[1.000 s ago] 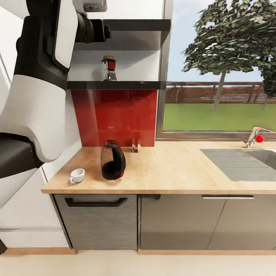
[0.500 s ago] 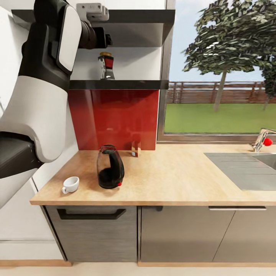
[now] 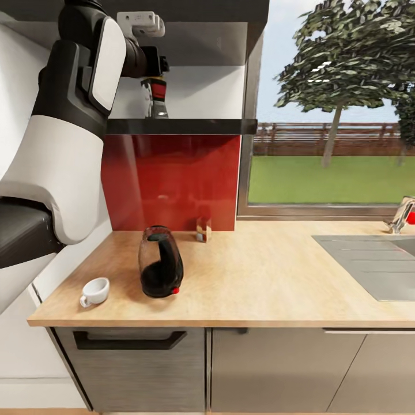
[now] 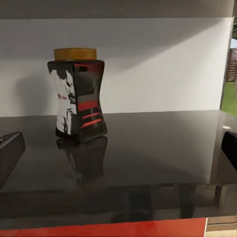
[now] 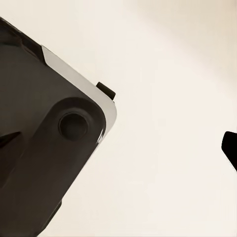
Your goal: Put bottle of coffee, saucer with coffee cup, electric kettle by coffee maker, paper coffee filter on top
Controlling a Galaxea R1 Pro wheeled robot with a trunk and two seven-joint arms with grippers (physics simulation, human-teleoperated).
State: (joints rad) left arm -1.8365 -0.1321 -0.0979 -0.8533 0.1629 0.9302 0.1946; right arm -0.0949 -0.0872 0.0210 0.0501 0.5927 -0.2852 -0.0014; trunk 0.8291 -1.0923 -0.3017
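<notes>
The bottle of coffee (image 3: 157, 102), black and red with a tan lid, stands upright on the dark kitchen shelf (image 3: 190, 126). My left gripper (image 3: 154, 80) is raised to shelf height just in front of it. In the left wrist view the bottle (image 4: 79, 101) is a short way ahead and to one side, and the left gripper (image 4: 118, 153) is open with nothing between its fingertips (image 4: 10, 154). On the countertop (image 3: 259, 276) stand a black electric kettle (image 3: 160, 270) and a white coffee cup (image 3: 95, 291). My right gripper (image 5: 118, 145) is open over the pale floor.
A small glass-and-wood item (image 3: 203, 229) stands by the red backsplash (image 3: 173, 178). A sink (image 3: 374, 265) with a faucet (image 3: 403, 214) is at the counter's right. A second shelf (image 3: 196, 11) runs above the bottle. Part of my dark base (image 5: 44, 163) shows in the right wrist view.
The camera has moved nearer, so the counter sits lower in the picture. My left gripper has closed in on the bottle and now overlaps its top.
</notes>
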